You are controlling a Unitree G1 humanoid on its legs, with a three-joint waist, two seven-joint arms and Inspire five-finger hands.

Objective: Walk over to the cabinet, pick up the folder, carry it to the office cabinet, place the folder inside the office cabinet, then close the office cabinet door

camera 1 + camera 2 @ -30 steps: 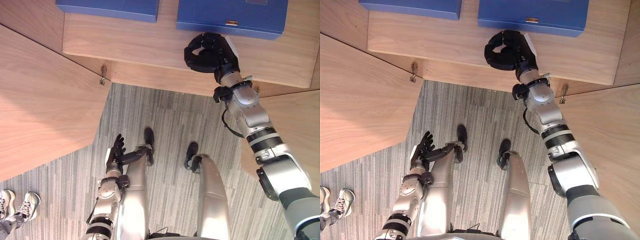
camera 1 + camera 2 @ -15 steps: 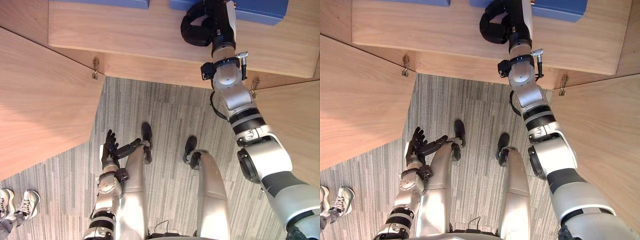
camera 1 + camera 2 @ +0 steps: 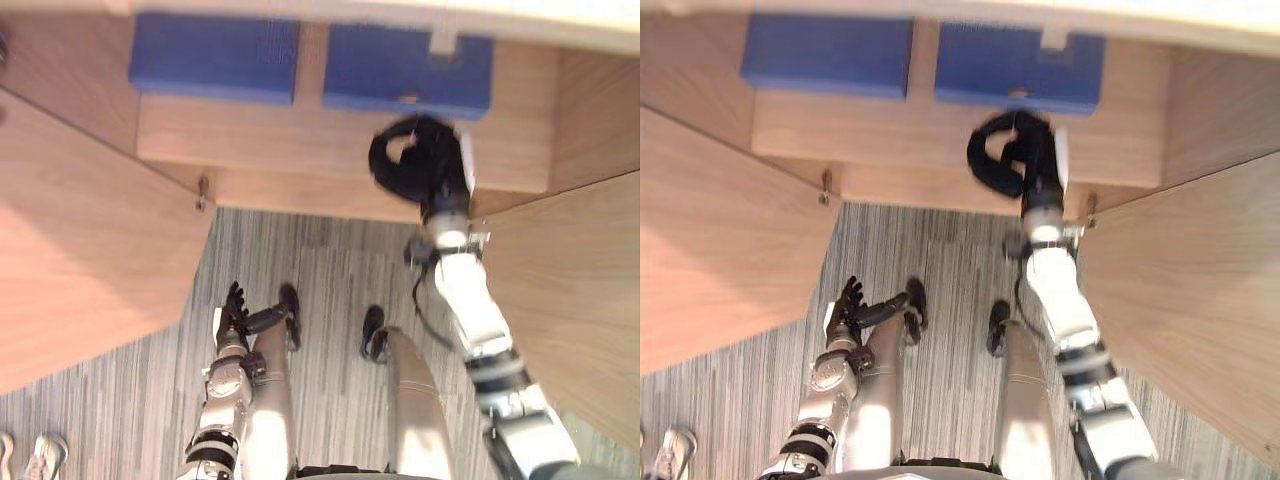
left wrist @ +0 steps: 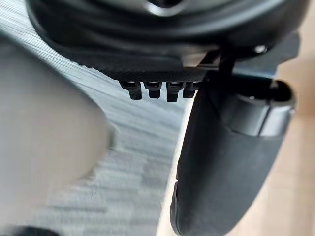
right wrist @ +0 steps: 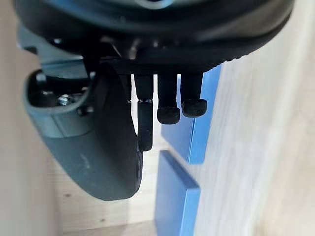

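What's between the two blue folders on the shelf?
Only a bare strip of shelf between the left folder and the right folder, seen in both eye views.

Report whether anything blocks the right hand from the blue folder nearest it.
Nothing visible does. The right hand is over bare shelf, just in front of the blue folder on the right, with open wood between them.

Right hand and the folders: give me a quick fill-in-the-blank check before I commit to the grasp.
The wooden shelf carries ____ blue folders. The right hand, its fingers curled, holds ____. Of the pair, it is nearest the ____ one. The left hand hangs low over the carpet, its fingers ____.
Missing words: two; nothing; right; straight.
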